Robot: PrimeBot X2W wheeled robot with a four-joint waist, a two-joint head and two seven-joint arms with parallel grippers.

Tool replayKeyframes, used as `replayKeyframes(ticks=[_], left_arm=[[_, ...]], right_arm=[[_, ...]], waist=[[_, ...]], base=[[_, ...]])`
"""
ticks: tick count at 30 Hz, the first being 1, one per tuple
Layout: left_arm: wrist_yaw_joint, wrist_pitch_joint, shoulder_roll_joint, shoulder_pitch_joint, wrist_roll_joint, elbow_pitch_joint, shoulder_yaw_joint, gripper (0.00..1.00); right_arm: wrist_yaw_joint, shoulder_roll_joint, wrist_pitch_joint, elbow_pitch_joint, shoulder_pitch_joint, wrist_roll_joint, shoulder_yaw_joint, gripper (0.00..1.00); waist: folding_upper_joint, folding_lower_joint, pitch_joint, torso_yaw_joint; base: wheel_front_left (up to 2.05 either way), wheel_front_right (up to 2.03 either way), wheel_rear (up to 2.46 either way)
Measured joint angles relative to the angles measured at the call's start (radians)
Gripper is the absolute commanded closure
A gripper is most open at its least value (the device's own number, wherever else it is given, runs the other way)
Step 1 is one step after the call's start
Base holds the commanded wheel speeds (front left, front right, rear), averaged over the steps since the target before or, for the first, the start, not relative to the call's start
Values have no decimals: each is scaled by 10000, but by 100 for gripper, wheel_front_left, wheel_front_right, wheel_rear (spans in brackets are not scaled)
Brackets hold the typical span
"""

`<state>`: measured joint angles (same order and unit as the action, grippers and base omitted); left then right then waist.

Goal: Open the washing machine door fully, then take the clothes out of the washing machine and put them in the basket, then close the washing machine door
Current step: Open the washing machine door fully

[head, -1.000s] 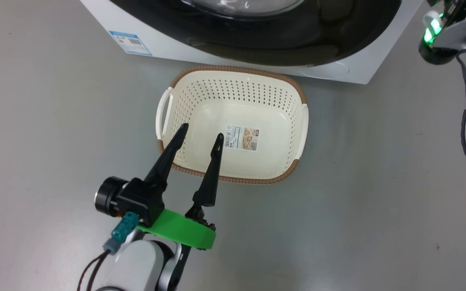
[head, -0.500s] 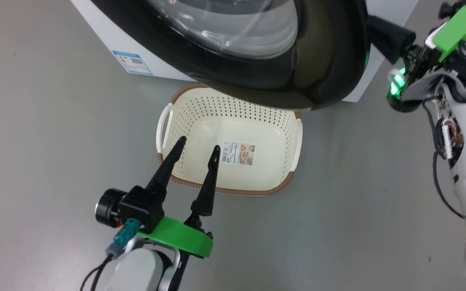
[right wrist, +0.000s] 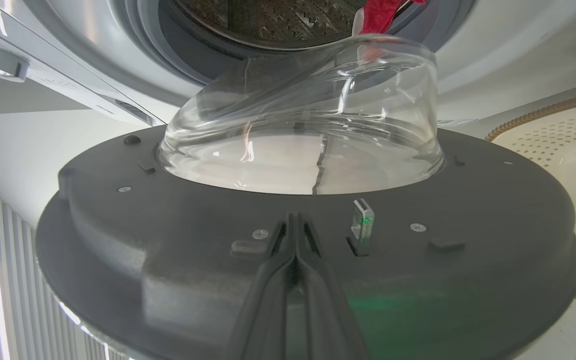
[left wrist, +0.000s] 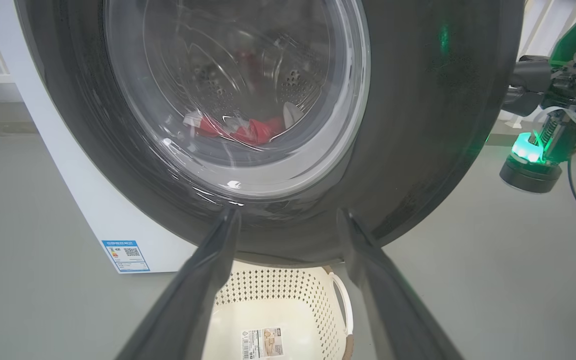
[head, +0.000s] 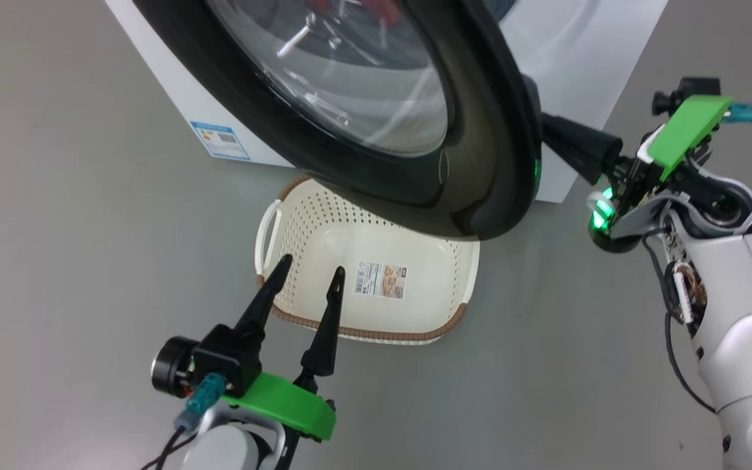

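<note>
Starting at the left, our left hand (head: 309, 265) hovers with its fingers apart and nothing between them. It is over the near left corner of the basket (head: 363, 333), which sits on the grey floor (head: 56, 274) just in front of the washing machine (head: 173, 104). In the left wrist view those fingers point straight at the lower black rim of the washing machine door (head: 480, 163), and close to it. We judge that the first hazard: the door seems hinged on our left, so opening it fully would sweep it towards that hand. A strike could jolt the arm or stop the door short.

In the middle, the door stands partly open and its lower edge overhangs the far side of the basket. We cannot tell how much clearance there is. If there is little, the rim may catch the basket and drag it away from the opening. The clothes (left wrist: 248, 131) lie red and white inside the machine, seen through the door, so none are in the basket yet.

At the right, our right hand (right wrist: 294, 225) has its fingers pressed together, clamped on nothing. Its tips rest against the door's grey inner face beside a small clear tab (right wrist: 362, 220). With only a push on smooth plastic, the tips could skid off and the door might swing back.
</note>
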<state>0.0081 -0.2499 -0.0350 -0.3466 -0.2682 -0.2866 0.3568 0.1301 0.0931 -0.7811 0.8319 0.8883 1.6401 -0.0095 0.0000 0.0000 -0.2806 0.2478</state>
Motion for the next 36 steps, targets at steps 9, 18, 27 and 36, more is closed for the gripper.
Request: replayKeyframes(ticks=[9,18,27,36], left_arm=[[-15,0,-2,233,44,-159,-36,0],[-86,0,-4,238,46,-295,-65,0],[-84,0,-6,465,52,-418,-245,0],[-84,0,-6,614,132,-500,-426,0]], right_arm=[[0,-100,157,-107,-565,59,44,100],[0,-259,1143,-616,-979,282,-422,100],[0,-324,2063,-2004,-2619,928,-1191,82],[0,-360,3173,-3507,-4653,1392,-886,0]], waist=[[0,0,506,-7],[0,0,632,-41],[0,0,880,-241],[0,0,1081,-533]], base=[[0,0,0],[0,0,0],[0,0,0],[0,0,0]])
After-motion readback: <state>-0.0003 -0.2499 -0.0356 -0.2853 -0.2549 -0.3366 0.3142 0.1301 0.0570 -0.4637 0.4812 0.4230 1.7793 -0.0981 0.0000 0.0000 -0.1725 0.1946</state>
